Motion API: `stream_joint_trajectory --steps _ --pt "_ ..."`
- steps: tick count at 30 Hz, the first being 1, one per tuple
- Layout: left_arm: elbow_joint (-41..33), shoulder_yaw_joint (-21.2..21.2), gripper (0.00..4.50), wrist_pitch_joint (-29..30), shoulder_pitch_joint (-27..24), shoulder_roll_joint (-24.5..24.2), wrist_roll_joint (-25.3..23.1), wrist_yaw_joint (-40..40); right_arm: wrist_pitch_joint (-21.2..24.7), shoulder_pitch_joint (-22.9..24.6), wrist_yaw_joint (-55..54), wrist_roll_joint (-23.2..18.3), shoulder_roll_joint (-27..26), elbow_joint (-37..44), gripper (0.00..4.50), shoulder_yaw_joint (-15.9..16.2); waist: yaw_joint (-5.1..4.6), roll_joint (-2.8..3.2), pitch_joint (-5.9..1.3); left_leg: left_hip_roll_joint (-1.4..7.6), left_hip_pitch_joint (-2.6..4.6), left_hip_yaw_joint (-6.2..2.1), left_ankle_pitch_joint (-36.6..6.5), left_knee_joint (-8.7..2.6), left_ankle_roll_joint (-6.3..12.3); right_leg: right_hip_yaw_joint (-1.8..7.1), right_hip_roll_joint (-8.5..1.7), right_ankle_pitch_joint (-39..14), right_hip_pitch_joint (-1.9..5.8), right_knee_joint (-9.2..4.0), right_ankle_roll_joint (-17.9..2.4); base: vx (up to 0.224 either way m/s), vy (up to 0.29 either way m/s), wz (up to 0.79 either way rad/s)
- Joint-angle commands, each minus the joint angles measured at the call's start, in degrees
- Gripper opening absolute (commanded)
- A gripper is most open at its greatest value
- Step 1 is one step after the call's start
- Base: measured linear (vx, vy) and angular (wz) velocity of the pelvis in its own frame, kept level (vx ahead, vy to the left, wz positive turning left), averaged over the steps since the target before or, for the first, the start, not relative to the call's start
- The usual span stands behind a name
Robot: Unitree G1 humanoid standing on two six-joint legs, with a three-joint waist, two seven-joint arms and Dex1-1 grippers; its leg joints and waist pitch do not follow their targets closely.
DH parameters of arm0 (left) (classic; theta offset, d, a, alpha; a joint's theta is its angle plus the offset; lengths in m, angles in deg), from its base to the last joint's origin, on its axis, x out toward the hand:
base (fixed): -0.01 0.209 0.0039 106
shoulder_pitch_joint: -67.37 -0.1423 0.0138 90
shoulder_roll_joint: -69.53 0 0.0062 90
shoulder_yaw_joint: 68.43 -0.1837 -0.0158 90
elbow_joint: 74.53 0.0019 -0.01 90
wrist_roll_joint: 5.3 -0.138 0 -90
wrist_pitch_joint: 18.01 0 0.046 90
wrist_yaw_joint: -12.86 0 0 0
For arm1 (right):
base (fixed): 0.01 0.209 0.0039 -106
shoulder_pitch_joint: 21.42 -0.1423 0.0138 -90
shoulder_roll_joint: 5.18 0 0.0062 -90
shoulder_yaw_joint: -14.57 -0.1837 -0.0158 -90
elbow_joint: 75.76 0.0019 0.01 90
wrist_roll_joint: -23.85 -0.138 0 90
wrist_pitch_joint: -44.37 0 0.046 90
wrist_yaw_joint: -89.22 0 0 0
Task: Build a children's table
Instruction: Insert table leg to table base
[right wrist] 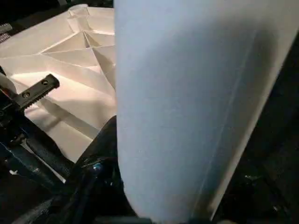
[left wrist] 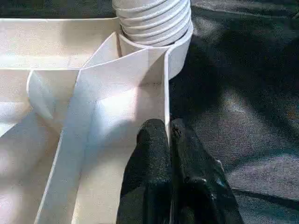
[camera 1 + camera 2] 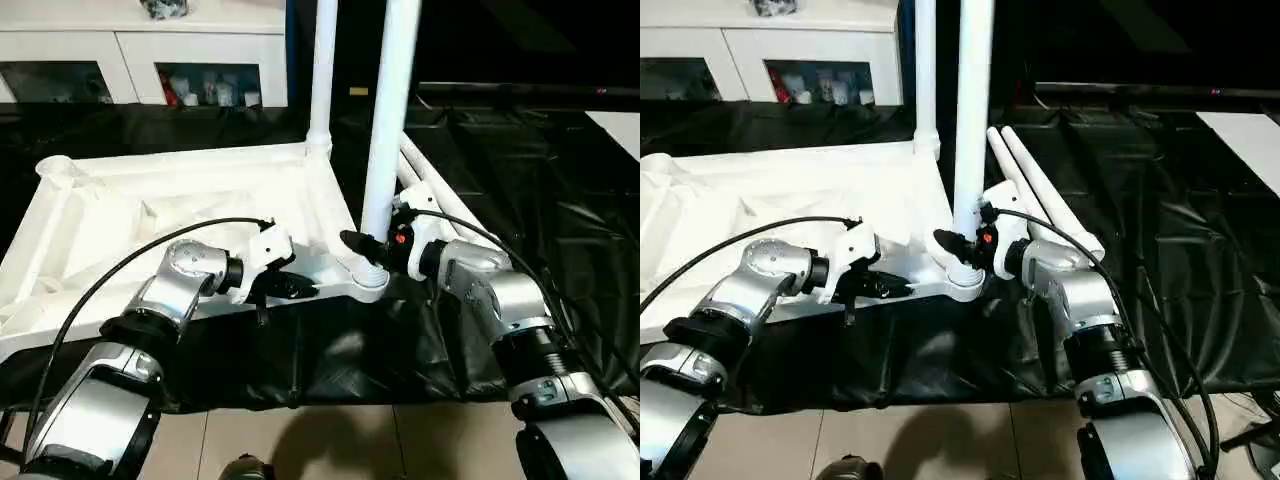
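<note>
Tabletop [image 3: 150,200] lay upside down on black sheet [image 3: 520,180], ribbed underside up, white hard plastic with thin raised ribs and round corner sockets. Left pincer [image 2: 169,140] was clamped shut on the thin near rim of the tabletop, one black finger each side of the wall, just beside the near corner socket. Near leg [image 3: 392,110], a smooth white tube, stood upright in that socket, ridged flared end seated in it. Right pincer [image 3: 365,245] was closed around the near leg low down, just above the socket, black fingers wrapping the tube. Far leg [image 3: 324,70] stood upright in the next corner socket, beyond both pincers. Spare legs [image 3: 1040,190], two, lay flat side by side on the sheet, just past the right pincer. Cabinet [image 3: 140,50], white with glass doors, sat well beyond the left pincer.
</note>
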Motion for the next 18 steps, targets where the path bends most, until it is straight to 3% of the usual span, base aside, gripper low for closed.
stream_joint_trajectory --steps 1,11,16,17,18 --pt "-2.3 -0.7 0.00 0.2 -0.5 0.8 0.5 -2.5 -0.2 -0.1 0.1 0.3 -0.5 -1.8 1.91 0.3 0.01 0.01 -4.52 2.20 1.86 -0.59 -15.9 -4.37 -1.31 2.48 -4.20 -13.4 2.37 -4.30 -12.6 0.000 0.000 0.00" --pt "-2.8 0.3 0.00 0.8 -0.6 0.8 0.8 -1.1 -0.7 4.5 0.6 -2.4 -1.1 -0.7 1.91 -2.6 0.15 -0.12 -4.57 2.25 1.91 -0.56 -15.7 -4.43 -0.96 2.50 -4.23 -12.9 2.39 -4.37 -12.6 0.000 0.000 0.00" --pt "-2.6 0.8 0.00 1.0 -0.4 1.0 0.8 -0.1 -4.8 9.3 -0.8 -4.4 -2.8 0.0 1.91 -6.2 0.29 -0.09 -4.52 2.29 2.02 -0.62 -17.1 -4.56 -0.95 2.51 -4.37 -14.5 2.24 -4.65 -12.3 0.000 0.000 0.00" --pt "-2.6 0.8 0.00 1.0 -0.4 1.1 0.8 0.0 -5.7 9.7 -1.3 -4.5 -3.2 -0.1 1.91 -6.8 0.27 -0.03 -4.52 2.32 2.01 -0.64 -17.1 -4.56 -1.03 2.53 -4.43 -14.8 2.20 -4.71 -12.3 0.000 0.000 0.00" --pt "-2.4 0.8 0.00 0.9 -0.2 1.2 0.7 0.1 -7.2 10.3 -2.0 -4.6 -3.6 -0.4 1.91 -7.6 0.27 0.48 -4.50 2.29 2.01 -0.73 -17.5 -4.59 -1.25 2.53 -4.42 -15.1 2.16 -4.67 -12.3 0.000 0.000 0.00"
